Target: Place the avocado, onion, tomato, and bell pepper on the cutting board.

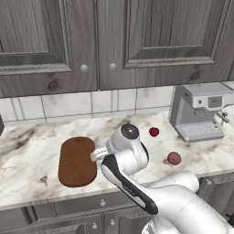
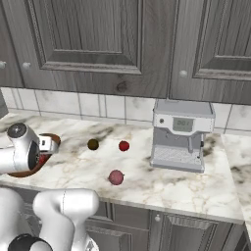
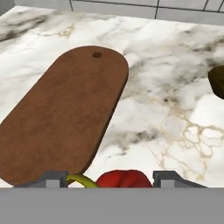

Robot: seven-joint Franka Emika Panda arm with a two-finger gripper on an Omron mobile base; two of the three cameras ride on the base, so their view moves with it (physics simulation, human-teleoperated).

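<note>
The grey wooden cupboards [image 1: 114, 41] hang on the wall above everything, with little round knobs. Under them is a row of pale tiles [image 1: 68, 105].

The table [image 1: 27, 155] is white marble with brown and grey swirls. At its right end stands a grey coffee machine [image 2: 180, 135], close to the tiled wall.

The cutting board [image 1: 77, 161] is dark red-brown with rounded ends. It lies flat on the left part of the table, and in the hand view it has a small hole near its far end. Its top looks bare.

The robot's white arm [image 1: 137, 183] bends over the table, just right of the board. Its claw [image 3: 110, 178] is low beside the board's near right edge. The two fingers [image 3: 53, 178] stand a bit apart, and the bell pepper [image 3: 124, 179] sits between them, bright red and lumpy with a yellow-green stem. I cannot tell for sure if the fingers are squeezing it.

The onion [image 2: 116, 177] is a dusty pink ball. It rests on the table toward the front edge, between the arm and the coffee machine.

The tomato [image 2: 124, 145] is a small bright red ball, farther back, near the coffee machine.

The avocado [image 2: 92, 144] is a small dark egg shape, just left of the tomato and apart from it. None of these three touch the board.
</note>
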